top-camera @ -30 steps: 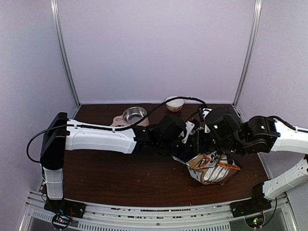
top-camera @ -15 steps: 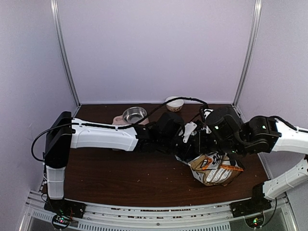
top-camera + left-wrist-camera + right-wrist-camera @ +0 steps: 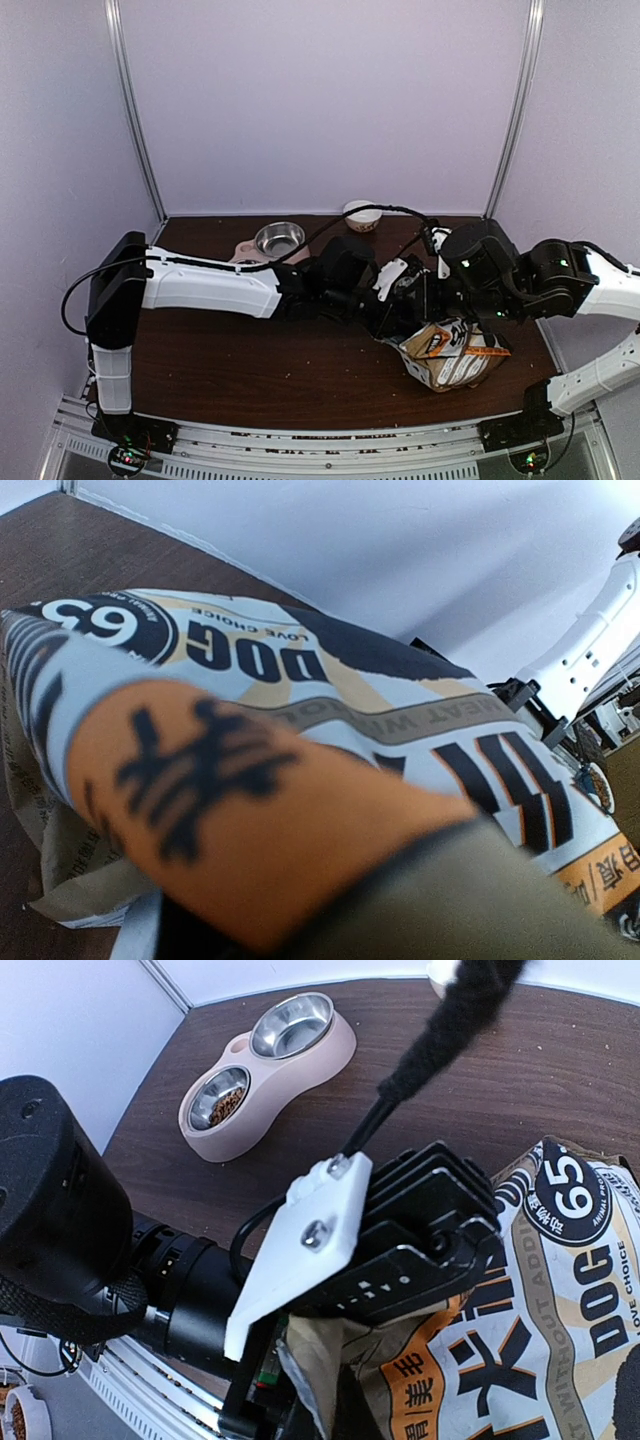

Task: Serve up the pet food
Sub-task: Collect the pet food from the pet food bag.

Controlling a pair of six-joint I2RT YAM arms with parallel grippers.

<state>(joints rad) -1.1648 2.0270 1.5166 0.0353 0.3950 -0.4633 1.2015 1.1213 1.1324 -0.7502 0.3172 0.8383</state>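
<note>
Two steel bowls (image 3: 292, 1022) sit in the pink feeder (image 3: 335, 1055), well beyond the left tool (image 3: 405, 303); one holds pet food (image 3: 221, 1100). Beneath that tool and the right tool (image 3: 445, 312) lies the printed bag (image 3: 452, 352) on the worktop (image 3: 250, 360), contents hidden. The left tool is gripping the bag's top, but neither tool's fingers show: opening cannot be told.

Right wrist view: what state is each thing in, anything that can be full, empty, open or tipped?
dog food bag: lying on the table, top crumpled.
pink feeder: upright, one bowl holds kibble, the other is empty.
left tool: at the bag's top, gripping it; fingers not visible, opening cannot be told.
</note>
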